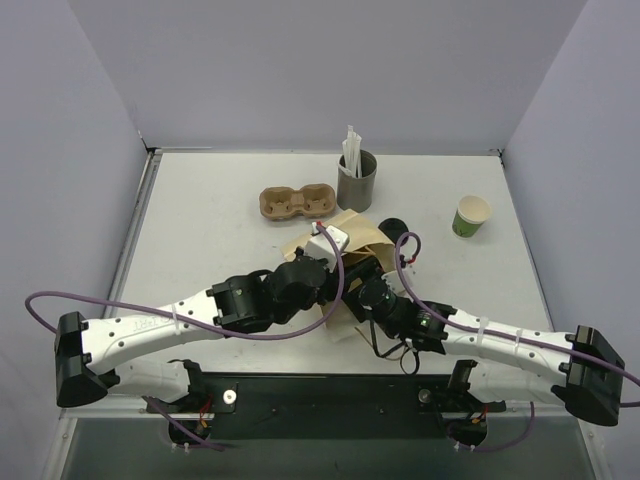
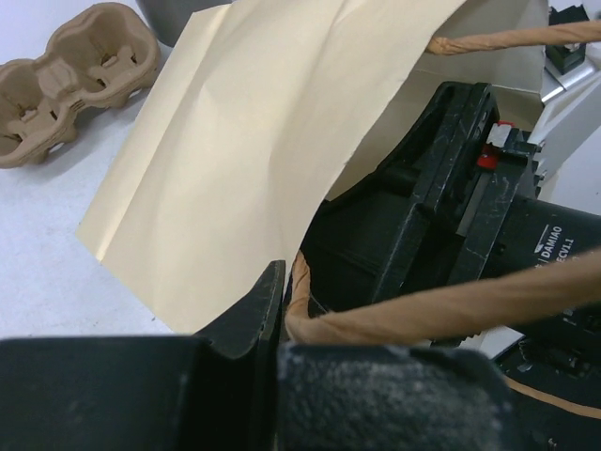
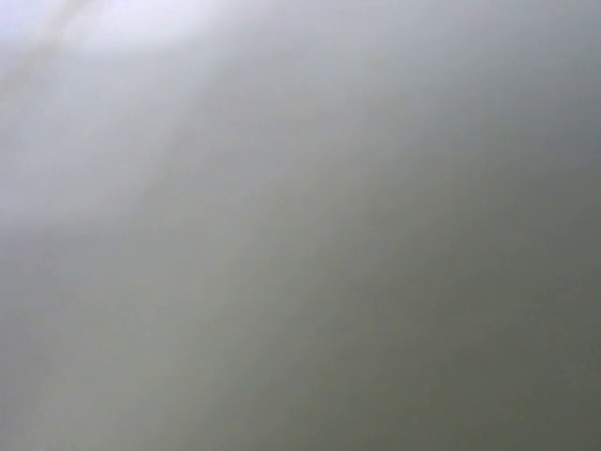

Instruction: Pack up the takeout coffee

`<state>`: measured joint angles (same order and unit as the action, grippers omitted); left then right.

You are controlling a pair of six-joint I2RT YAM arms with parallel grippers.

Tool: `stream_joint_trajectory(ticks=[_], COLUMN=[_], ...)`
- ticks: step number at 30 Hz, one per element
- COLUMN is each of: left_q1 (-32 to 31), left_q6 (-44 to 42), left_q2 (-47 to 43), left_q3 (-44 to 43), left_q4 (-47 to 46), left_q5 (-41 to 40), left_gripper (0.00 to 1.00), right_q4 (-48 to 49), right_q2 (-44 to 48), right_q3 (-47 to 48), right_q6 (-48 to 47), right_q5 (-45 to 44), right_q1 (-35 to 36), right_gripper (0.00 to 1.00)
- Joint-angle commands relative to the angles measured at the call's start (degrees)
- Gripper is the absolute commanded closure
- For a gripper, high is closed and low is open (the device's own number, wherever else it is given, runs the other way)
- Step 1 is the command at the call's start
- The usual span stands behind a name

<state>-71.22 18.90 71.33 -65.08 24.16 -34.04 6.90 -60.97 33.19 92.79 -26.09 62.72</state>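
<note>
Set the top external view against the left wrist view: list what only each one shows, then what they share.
Only the top external view: the small green paper cup standing lidless at the right, and the round black plastic lid beside the tan paper bag.
Only the left wrist view: a close-up of the left gripper's jaws shut on the bag's twisted paper handle.
Both: the bag, the brown two-cup pulp carrier and both arms at the bag.

White arm links (image 1: 140, 330), black joints (image 1: 262, 298), purple cables (image 1: 45, 295)
</note>
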Motion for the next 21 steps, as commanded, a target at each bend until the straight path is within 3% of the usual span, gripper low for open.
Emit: stream_joint_trajectory(ticks=[1, 11, 21], left_q1=[1.78, 4.07, 5.65], left_q6=[-2.99, -2.63, -2.64], left_q2=[-4.27, -8.57, -6.91], left_q3=[2.4, 7.24, 6.37], left_q4=[-9.39, -12.65, -10.89], left_q5=[6.44, 13.03, 10.5], left_gripper=[1.0, 1.0, 1.0], right_q4=[4.26, 4.19, 3.83], right_q2=[-1.87, -5.29, -5.04], right_q3=[-0.49, 1.08, 2.4], right_q6=[-0.07, -2.53, -6.3], right_q5=[-0.63, -2.39, -3.35], right_q1=[0.3, 1.09, 3.2], right_gripper=[0.41, 0.42, 0.43])
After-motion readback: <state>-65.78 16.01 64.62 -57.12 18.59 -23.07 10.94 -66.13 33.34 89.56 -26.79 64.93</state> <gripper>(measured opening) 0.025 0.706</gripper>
